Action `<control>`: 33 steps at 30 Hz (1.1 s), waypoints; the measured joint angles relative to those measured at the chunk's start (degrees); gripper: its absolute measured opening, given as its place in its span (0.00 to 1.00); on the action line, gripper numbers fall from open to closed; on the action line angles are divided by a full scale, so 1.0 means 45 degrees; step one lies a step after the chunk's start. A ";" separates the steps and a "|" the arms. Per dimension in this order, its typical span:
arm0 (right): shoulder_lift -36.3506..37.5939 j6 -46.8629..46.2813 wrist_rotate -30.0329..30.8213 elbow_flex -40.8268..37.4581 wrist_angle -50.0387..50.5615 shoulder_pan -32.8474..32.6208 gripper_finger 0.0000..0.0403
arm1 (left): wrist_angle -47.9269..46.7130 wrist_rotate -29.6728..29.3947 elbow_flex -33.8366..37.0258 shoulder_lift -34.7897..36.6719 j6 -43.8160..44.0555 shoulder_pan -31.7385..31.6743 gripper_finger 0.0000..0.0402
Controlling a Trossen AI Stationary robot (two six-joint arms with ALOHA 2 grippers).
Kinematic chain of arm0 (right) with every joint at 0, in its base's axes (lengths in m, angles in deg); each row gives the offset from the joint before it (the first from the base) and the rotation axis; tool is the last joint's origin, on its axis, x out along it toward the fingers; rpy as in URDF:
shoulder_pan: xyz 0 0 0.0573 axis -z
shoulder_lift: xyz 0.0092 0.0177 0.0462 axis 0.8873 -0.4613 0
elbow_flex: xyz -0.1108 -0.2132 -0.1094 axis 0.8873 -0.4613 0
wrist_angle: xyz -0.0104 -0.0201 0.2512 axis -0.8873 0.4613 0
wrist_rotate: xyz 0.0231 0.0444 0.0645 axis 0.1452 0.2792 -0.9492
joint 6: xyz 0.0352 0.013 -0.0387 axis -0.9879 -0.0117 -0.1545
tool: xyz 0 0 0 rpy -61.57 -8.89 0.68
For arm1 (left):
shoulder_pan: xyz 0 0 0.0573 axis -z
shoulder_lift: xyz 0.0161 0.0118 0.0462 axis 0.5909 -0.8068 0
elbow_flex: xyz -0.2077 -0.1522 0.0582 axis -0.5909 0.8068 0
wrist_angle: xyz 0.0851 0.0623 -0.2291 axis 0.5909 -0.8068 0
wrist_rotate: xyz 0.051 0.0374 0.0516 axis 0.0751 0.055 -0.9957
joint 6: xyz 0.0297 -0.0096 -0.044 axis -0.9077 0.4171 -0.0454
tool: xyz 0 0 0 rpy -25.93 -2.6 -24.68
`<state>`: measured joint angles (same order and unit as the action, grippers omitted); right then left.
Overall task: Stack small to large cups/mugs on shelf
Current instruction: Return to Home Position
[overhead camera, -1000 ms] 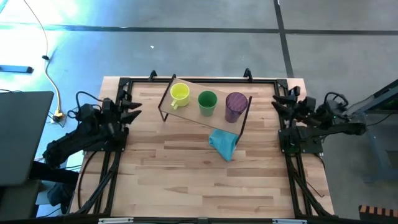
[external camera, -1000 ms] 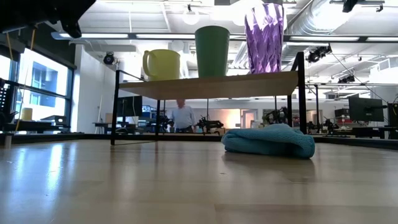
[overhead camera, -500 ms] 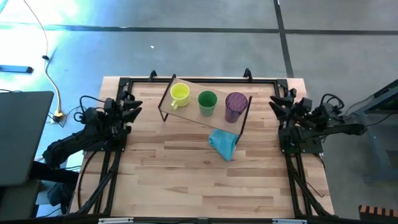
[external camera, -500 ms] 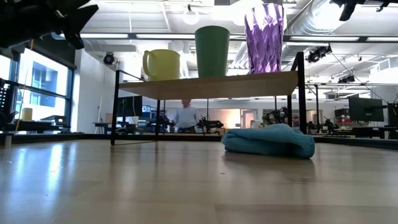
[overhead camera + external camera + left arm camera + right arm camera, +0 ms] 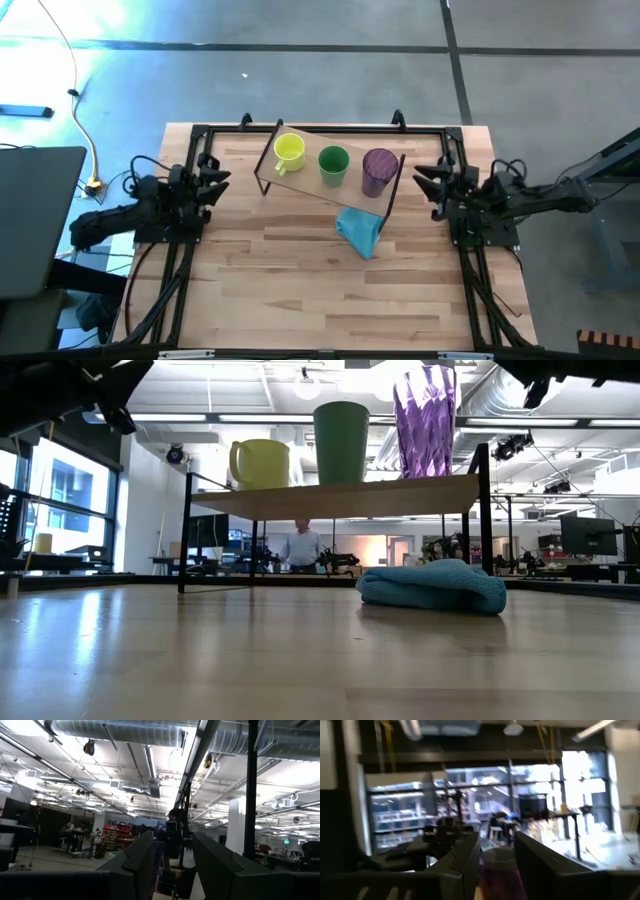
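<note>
The wooden shelf (image 5: 312, 133) stands on thin black legs at the table's far middle. On its board (image 5: 350, 496) three vessels stand upright in a row: the yellow mug (image 5: 289, 150) (image 5: 260, 463) on the left, the green cup (image 5: 333, 163) (image 5: 341, 442) in the middle, and the purple tumbler (image 5: 379, 171) (image 5: 425, 418) on the right. My left gripper (image 5: 214, 177) (image 5: 172, 865) is open and empty, left of the shelf. My right gripper (image 5: 424, 186) (image 5: 497, 865) is open and empty, right of the shelf, and points toward the purple tumbler (image 5: 500, 866).
A crumpled blue cloth (image 5: 360, 230) (image 5: 432, 586) lies on the table just near the shelf's right end. Black frame rails (image 5: 470, 290) run along the table's left and right sides. Bare table top (image 5: 320, 290) lies near the front. A person (image 5: 301, 548) stands far off in the room.
My right gripper has gone toward the table's left edge and a little toward the near edge, closer to the shelf's right end and the purple tumbler. My left arm has shifted its pose a little beside the shelf. The cups and the cloth have stayed still.
</note>
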<state>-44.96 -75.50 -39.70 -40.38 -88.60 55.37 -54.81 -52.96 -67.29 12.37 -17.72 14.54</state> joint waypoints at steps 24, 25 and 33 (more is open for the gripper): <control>0.2363 0.0750 -0.1850 -0.1803 0.0812 0.0000 0.28 | -0.1405 -0.1995 -0.0010 0.0000 -0.1239 0.1988 0.32; 0.2450 0.0745 -0.1853 -0.1803 0.0958 -0.0005 0.28 | -0.1436 -0.1995 -0.0010 0.0000 -0.1242 0.1988 0.32; 0.2663 0.0731 -0.1750 -0.1803 0.1680 0.0000 0.28 | -0.1580 -0.1995 -0.0010 0.0000 -0.1242 0.1988 0.32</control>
<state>-32.97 -72.21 -47.58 -48.50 -81.04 55.37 -61.92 -61.94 -67.34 12.37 -23.31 23.49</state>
